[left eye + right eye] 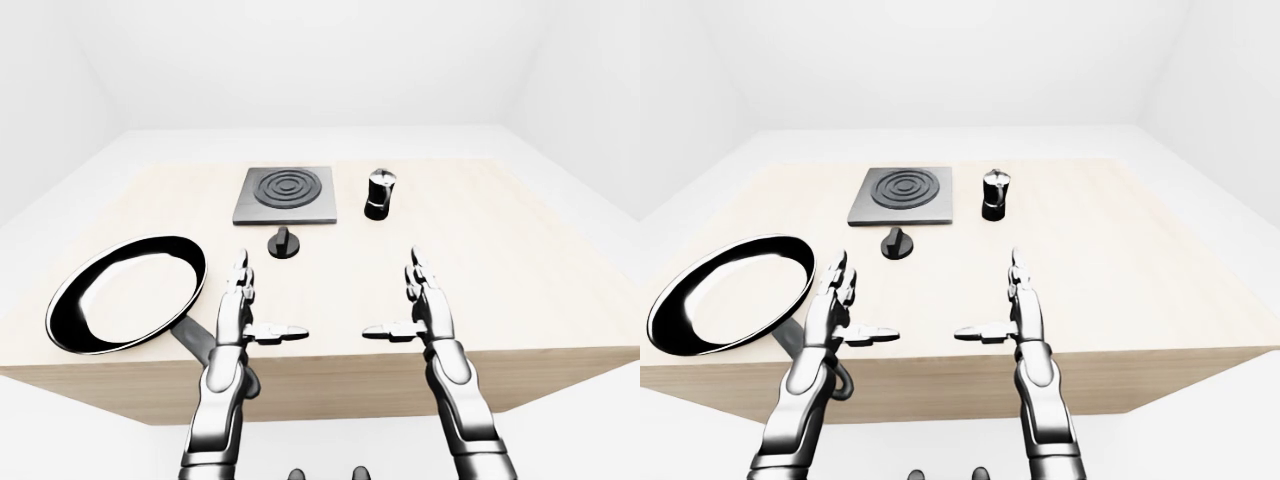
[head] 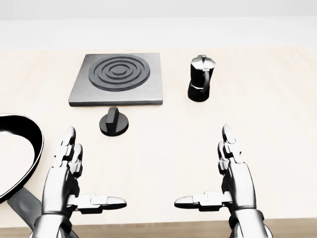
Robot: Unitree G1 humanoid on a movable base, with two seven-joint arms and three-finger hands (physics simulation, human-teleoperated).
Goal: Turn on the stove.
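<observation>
A dark grey stove plate (image 2: 119, 79) with concentric rings lies on the pale wooden table (image 2: 277, 114), upper middle of the head view. Just below it sits its round black knob (image 2: 114, 122), with a raised ridge on top. My left hand (image 2: 74, 173) hovers low at the left, below the knob and apart from it, fingers straight and thumb out: open, holding nothing. My right hand (image 2: 223, 173) mirrors it at the lower right, also open and empty.
A black moka pot (image 2: 200, 79) stands right of the stove plate. A large black frying pan (image 1: 125, 292) lies at the table's left, its handle reaching toward the near edge by my left arm. The table's near edge (image 1: 400, 370) runs under both wrists.
</observation>
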